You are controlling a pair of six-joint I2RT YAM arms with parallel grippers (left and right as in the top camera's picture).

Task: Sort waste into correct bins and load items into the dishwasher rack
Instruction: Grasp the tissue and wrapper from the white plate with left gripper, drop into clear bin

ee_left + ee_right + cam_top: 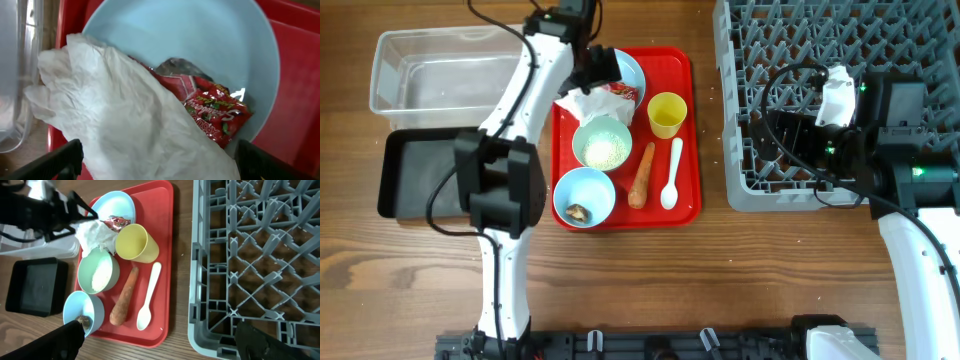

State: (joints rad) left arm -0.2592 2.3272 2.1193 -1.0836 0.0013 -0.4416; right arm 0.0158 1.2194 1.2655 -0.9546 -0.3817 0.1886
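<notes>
My left gripper [592, 72] [157, 165] is open, its fingers on either side of the crumpled white napkin [582, 103] [115, 115]. The napkin lies with a red-printed wrapper [215, 112] on the pale blue plate [628, 68] [200, 40]. A mint bowl of rice [603, 143] [98, 272], a blue bowl [585, 196] holding a brown scrap [579, 212], a carrot [642, 175], a white spoon [672, 175] and a yellow cup [667, 113] sit on the red tray [690, 150]. My right gripper [775, 135] [162, 345] is open and empty above the grey rack's [840, 40] front left corner.
The clear tub [440, 70] stands at the far left, with the black tray [415, 170] in front of it. A strip of bare wooden table [712, 120] separates the red tray from the rack. The left arm reaches over the red tray's left edge.
</notes>
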